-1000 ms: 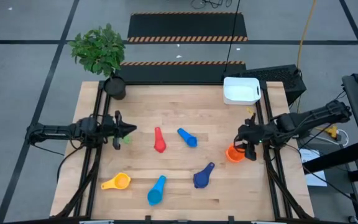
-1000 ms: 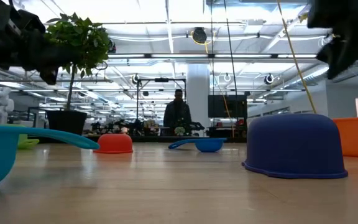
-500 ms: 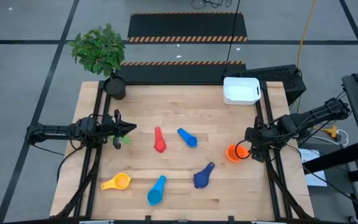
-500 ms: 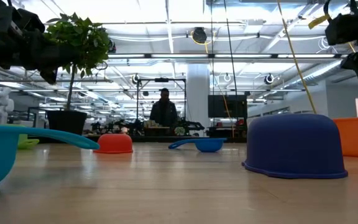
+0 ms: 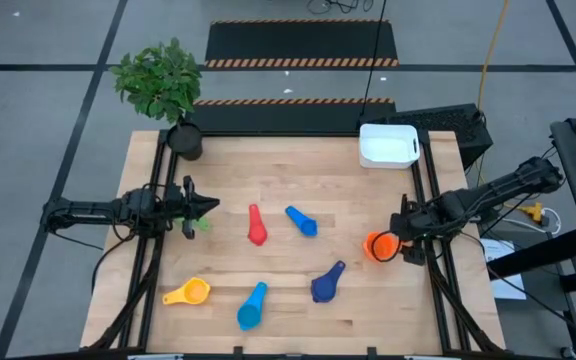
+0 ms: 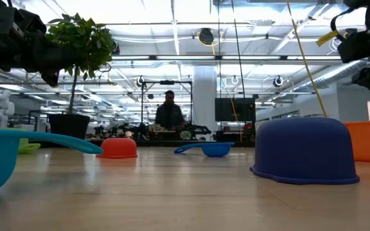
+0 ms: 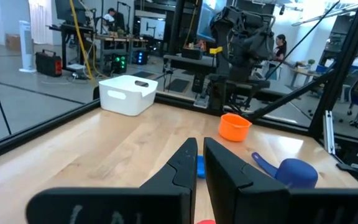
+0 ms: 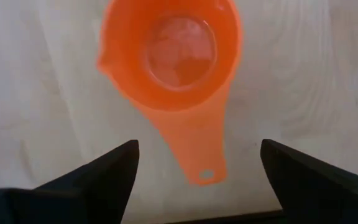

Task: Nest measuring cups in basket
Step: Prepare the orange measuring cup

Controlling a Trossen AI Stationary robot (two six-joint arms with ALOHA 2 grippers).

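Since a second ago, the right gripper [image 5: 400, 243] has drawn back toward the counter's right edge and spread its jaws wide; the orange cup [image 5: 377, 245] now lies free on the wood, mouth up, its handle pointing between the open fingers [image 8: 104, 171].

Nearest the front edge of the counter [image 5: 288, 175] lie the yellow cup [image 5: 189, 292], the light blue cup [image 5: 251, 305] and the dark blue cup [image 5: 326, 283], which rests mouth down. Farther in, near the middle, are the red cup [image 5: 256, 226] and, just beside it, the medium blue cup [image 5: 301, 221].

At the left edge the left gripper [image 5: 204, 209] hovers with its jaws pressed together, holding nothing.

At the far right corner sits the white basket [image 5: 387, 146], with no cup in it. At the far left corner stands a potted plant [image 5: 161, 85]. Beyond the counter, a person [image 6: 170, 115] stands in the room.
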